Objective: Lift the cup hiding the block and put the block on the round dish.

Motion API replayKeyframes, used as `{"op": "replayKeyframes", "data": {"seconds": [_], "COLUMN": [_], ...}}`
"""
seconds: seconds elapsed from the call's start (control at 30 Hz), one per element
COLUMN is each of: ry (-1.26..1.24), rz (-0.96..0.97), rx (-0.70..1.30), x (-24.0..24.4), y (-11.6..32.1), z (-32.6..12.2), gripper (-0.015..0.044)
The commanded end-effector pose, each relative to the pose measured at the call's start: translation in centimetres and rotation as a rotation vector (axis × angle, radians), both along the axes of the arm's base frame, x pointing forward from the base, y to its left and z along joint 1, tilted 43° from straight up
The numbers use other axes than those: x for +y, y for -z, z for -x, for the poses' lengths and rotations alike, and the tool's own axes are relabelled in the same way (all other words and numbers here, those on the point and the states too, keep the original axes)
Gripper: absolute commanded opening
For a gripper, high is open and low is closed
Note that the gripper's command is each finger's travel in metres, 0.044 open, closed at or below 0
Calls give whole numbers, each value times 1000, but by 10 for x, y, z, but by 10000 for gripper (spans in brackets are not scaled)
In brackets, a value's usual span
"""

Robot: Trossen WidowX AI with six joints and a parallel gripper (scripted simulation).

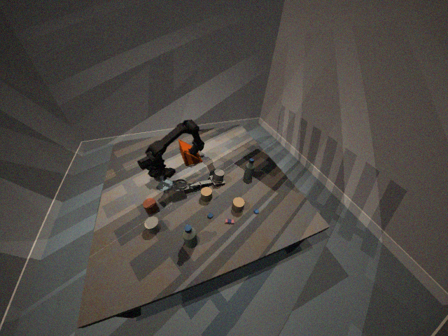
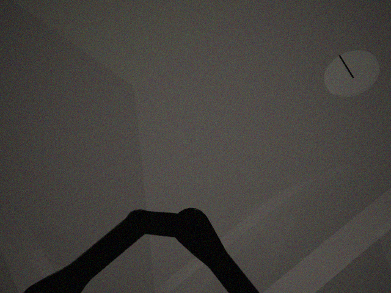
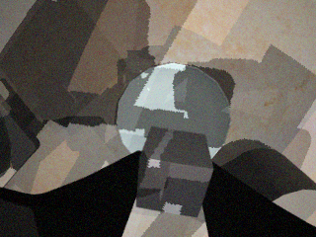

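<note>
The dark grey block point(image 3: 180, 143) is held between the black fingertips in the wrist view. My gripper point(image 3: 172, 163) point(image 1: 166, 176) is shut on it and points down beside the round dish. The pale, shiny dish point(image 3: 197, 104) point(image 1: 164, 185) lies past the block in the wrist view, and the block overlaps its lower edge there. The block's exact height is hard to tell. The balance beam point(image 1: 199, 185) has a grey cup point(image 1: 218, 176) on its right end. Its left end, a ring-shaped pan point(image 1: 179, 183), has no cup. A pale rounded top point(image 3: 298, 204) at the wrist view's right edge may be the other cup.
A red cylinder point(image 1: 150, 206) and a white-topped cylinder point(image 1: 151, 224) stand nearer than the dish. Two wood-topped cylinders point(image 1: 206, 193) point(image 1: 238, 204) stand near the balance. Two bottles point(image 1: 248, 172) point(image 1: 189, 237) stand farther out. An orange wedge point(image 1: 190, 157) stands behind the balance. The exterior view shows only the arm point(image 2: 192, 228).
</note>
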State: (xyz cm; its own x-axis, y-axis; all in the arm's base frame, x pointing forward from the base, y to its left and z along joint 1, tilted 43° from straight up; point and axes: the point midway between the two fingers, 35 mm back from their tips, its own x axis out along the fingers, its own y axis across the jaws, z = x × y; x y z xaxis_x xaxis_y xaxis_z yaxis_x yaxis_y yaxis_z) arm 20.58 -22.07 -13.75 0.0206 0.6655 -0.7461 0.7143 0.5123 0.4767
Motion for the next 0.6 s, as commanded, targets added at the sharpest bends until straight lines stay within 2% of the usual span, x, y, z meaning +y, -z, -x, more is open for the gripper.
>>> {"op": "replayKeyframes", "data": {"seconds": [0.0, 0.23, 0.57], "ry": [-10, -10, -10], "rz": [10, 9, 9], "rx": [-8, -9, -9], "x": [3, 25, 31], "y": [4, 29, 36], "z": [-1, -1, -2], "gripper": [0, 0, 0]}}
